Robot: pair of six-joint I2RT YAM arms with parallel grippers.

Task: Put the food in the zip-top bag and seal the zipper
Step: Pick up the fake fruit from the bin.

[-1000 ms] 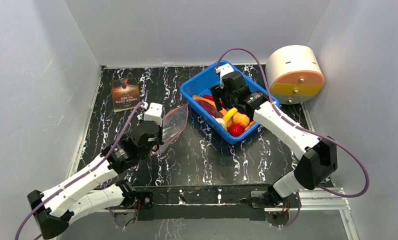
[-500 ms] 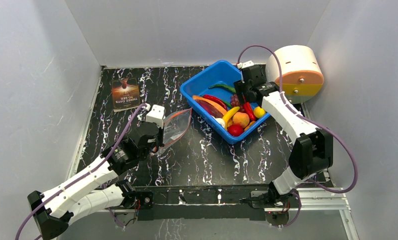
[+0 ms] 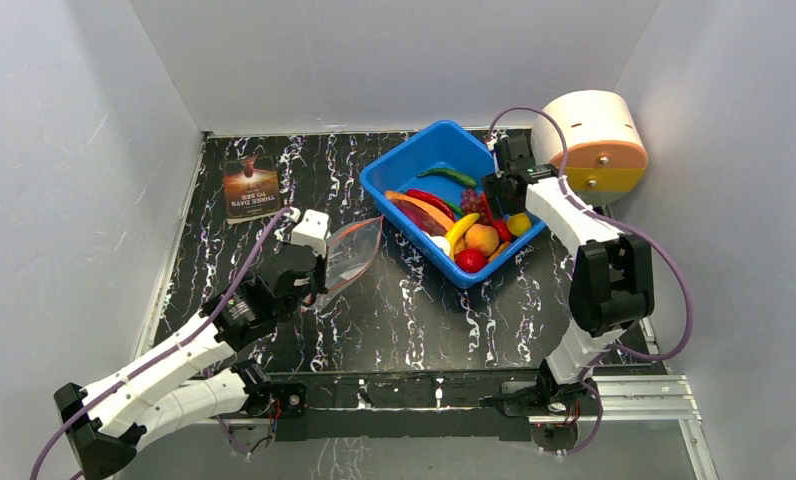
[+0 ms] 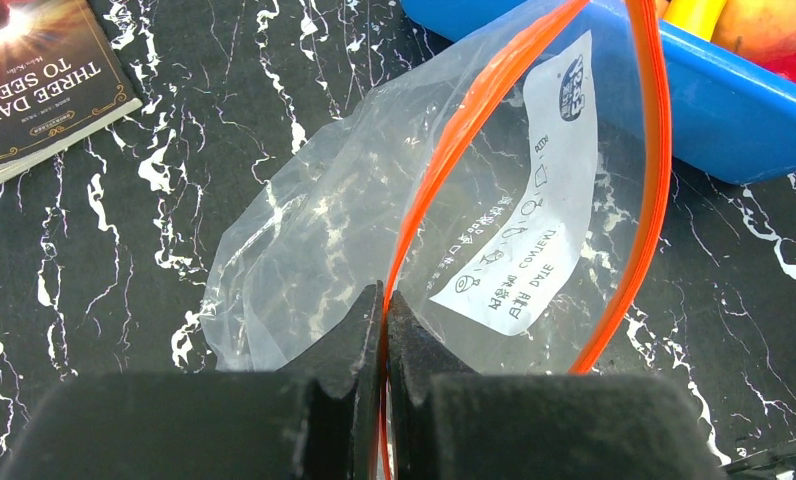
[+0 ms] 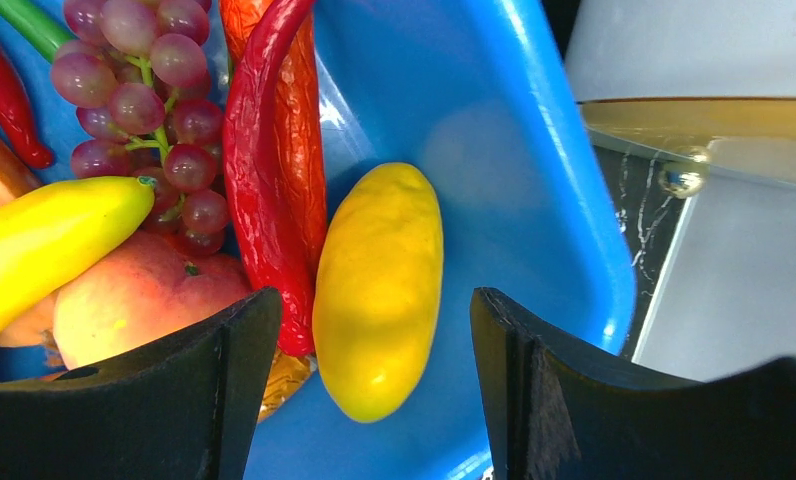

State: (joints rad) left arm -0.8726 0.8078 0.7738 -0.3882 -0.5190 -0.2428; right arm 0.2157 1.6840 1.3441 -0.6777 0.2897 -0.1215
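Black marbled table point(image 3: 404, 300); clear zip-top bag point(image 4: 324, 230) gaping, orange zipper point(image 4: 659, 150).

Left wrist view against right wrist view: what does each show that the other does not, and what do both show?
Only the left wrist view shows the clear zip-top bag, its orange zipper pinched in the shut left gripper, and a book. Only the right wrist view shows the lemon between the fingers of the open right gripper, the grapes, the red chilies and a green chili. Both show the blue tub, the banana, the peach and the black marbled table.
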